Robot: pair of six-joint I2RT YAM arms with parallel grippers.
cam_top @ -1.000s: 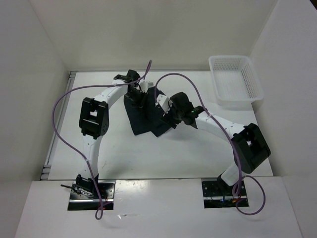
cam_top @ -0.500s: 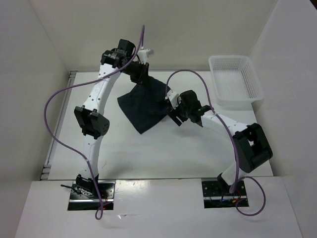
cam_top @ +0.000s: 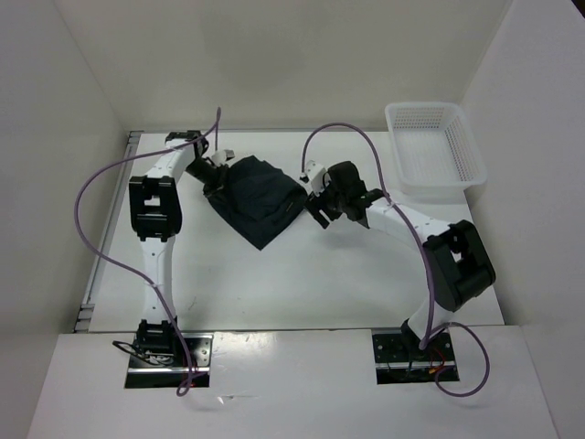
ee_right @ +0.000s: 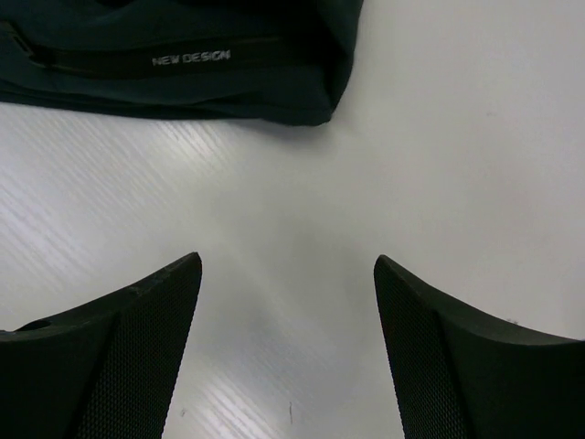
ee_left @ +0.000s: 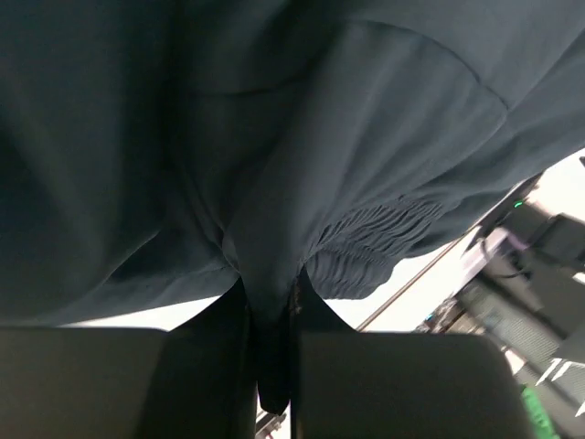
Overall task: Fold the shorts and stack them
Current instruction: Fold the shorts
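The dark shorts (cam_top: 258, 197) lie bunched on the white table, back centre. My left gripper (cam_top: 218, 176) is at their left edge, shut on a fold of the fabric; in the left wrist view the cloth (ee_left: 302, 183) fills the frame and a tuck of it sits pinched between the jaws (ee_left: 272, 357). My right gripper (cam_top: 315, 203) is open and empty just right of the shorts. In the right wrist view its fingers (ee_right: 137, 338) spread over bare table, with the shorts' edge (ee_right: 183, 64) and white lettering ahead.
A white mesh basket (cam_top: 437, 151) stands at the back right corner. White walls enclose the table on three sides. The left arm's purple cable (cam_top: 91, 210) loops out to the left.
My left arm has come down from a raised position and laid the shorts back on the table, more to the left. My right gripper has stayed open and stands apart from the cloth.
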